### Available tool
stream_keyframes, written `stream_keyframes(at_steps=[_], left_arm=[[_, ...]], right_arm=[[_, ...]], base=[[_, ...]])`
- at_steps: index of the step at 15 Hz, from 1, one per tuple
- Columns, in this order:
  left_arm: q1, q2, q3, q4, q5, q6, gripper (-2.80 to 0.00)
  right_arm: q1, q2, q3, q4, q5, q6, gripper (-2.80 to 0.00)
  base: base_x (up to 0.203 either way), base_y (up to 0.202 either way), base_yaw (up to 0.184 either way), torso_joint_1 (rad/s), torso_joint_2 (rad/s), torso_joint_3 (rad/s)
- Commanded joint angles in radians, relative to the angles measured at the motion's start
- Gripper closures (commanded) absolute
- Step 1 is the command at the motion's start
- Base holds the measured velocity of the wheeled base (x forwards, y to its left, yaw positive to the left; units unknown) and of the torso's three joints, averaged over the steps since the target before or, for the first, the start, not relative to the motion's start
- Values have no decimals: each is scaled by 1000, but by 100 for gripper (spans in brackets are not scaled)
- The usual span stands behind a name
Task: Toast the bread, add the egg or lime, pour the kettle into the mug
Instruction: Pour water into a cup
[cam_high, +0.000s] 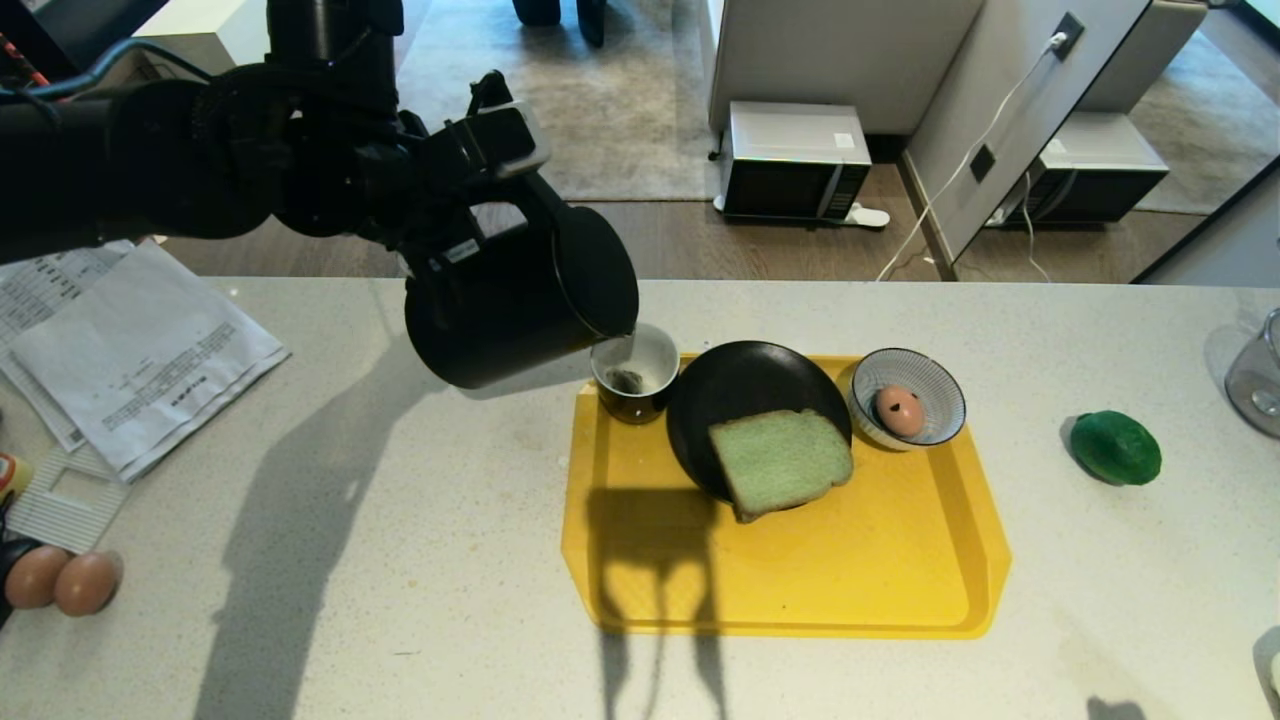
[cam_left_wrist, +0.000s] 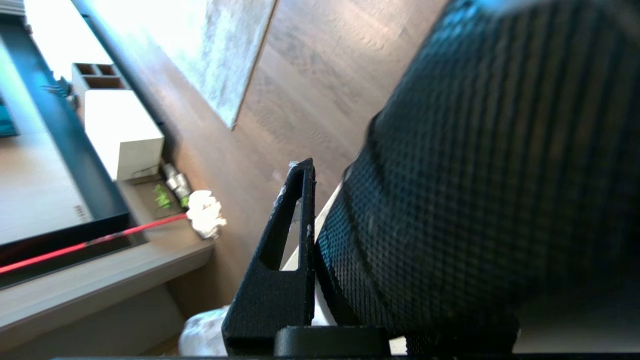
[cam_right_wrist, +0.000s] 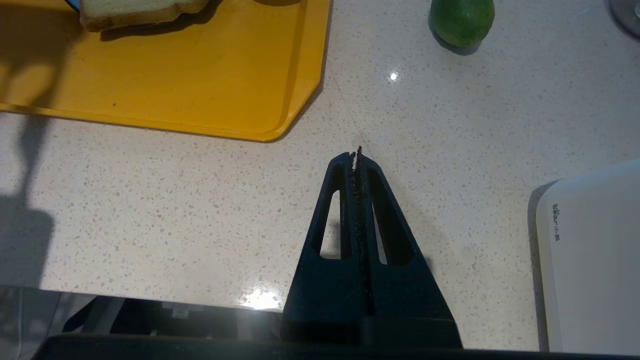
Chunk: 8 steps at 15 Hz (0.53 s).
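1. The left gripper (cam_high: 480, 215) has its fingers clamped on the handle of the black kettle (cam_high: 520, 300), which is tipped with its spout just over the mug (cam_high: 635, 375).
2. The mug stands at the far left corner of the yellow tray (cam_high: 800, 580); beside it, also on the tray, sit the bread (cam_high: 780, 462) on a black plate (cam_high: 745, 385) and the egg (cam_high: 898, 410) in a striped bowl (cam_high: 940, 385).
3. The lime (cam_high: 1115, 448) lies off the tray, to its right.
4. The right gripper (cam_right_wrist: 357, 155), fingers pressed together, idles near the tray's front right corner.
5. Risk: tipping too far or drifting could spill water onto the tray or knock the mug.
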Motion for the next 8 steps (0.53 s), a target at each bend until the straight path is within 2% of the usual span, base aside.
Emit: stream_keyframes(at_steps=[1,8], left_arm=[[-10,-1,0,1,16,13,0],[-16,2,-9,15,53,51,0]], right_arm=[[0,0,0,1,0,-1,0],[0,0,0,1,0,-1,0]], base=[[0,0,0,0,0,0],[0,0,0,0,0,0]])
